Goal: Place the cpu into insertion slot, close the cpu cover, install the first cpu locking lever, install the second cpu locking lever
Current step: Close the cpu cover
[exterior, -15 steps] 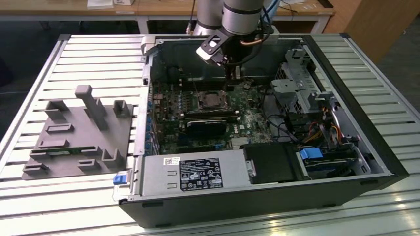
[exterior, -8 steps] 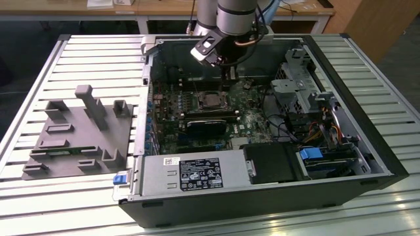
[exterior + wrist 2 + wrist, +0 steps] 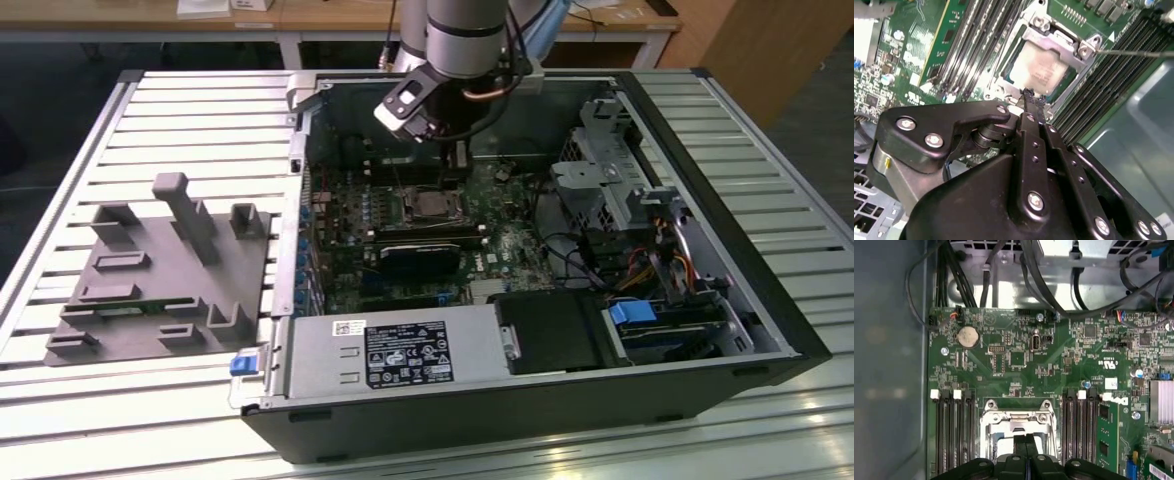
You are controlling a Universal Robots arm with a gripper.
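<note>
**Claw pressed together at the rim of the chip socket**

In the exterior view the open computer case (image 3: 534, 410) lies on a slatted table (image 3: 200, 110), and the arm comes down into it from twelve o'clock. The insertion slot (image 3: 429, 206) sits near the middle of the green board. The gripper (image 3: 454, 178) hangs just off its one o'clock corner. A black cooler block (image 3: 424, 255) lies at six o'clock from the slot. The silver power supply (image 3: 387, 355) runs along the case's six o'clock wall. A grey holder plate (image 3: 160, 270) rests on the table at nine o'clock from the case, on the exterior view's left.

In the second wrist view the cpu (image 3: 1040, 69) is seated in the slot, silvery face up. The cpu cover (image 3: 1054, 40) lies flat over the chip's edges, and the chip shows through its window. A thin locking lever (image 3: 1134, 52) sticks out sideways from one corner of the frame, over the memory slots.

The claw's two black fingers (image 3: 1026, 130) are pressed together with nothing between them. Their tips reach the rim of the socket frame. I cannot tell whether they touch it.

In the first wrist view the fingertips sit over the socket, between two banks of memory slots (image 3: 951, 432). A coin battery (image 3: 968, 336) lies further up the board.
</note>
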